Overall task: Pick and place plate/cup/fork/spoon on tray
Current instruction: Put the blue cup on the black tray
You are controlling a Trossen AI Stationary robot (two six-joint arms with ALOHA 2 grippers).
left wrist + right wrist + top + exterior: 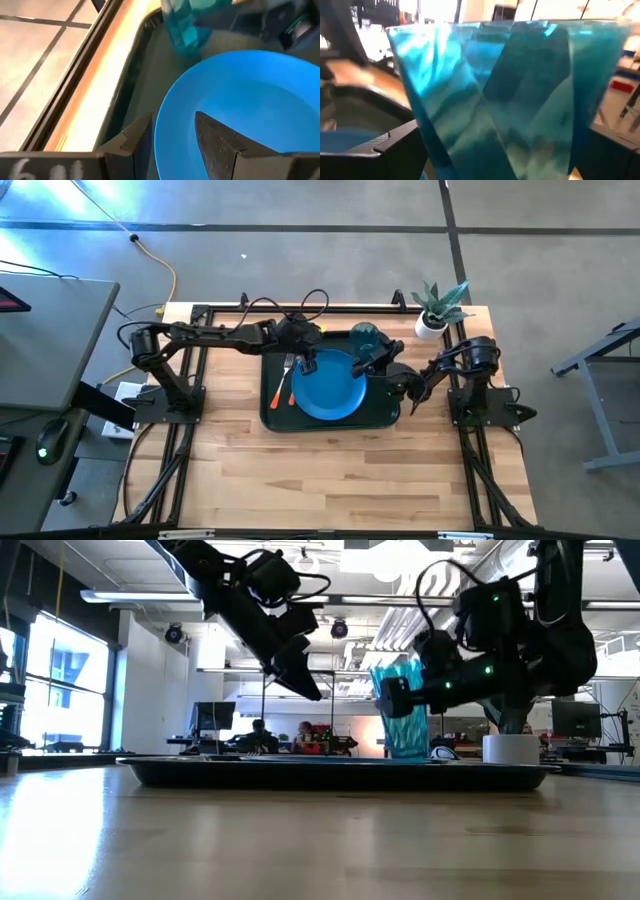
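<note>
Filling the right wrist view, the cup (510, 95) stands upright on the tray (272, 418), right gripper (381, 361) fingers open around it. Left gripper (307, 363) hovers with fingers apart, empty, above the plate (330, 385) edge.

The pale wooden desk (340, 470) carries the dark green tray (272, 418) toward its far middle, lying flat on the boards. A white pot with a green plant (431, 325) stands on the desk's far right corner, well apart from the tray.
</note>
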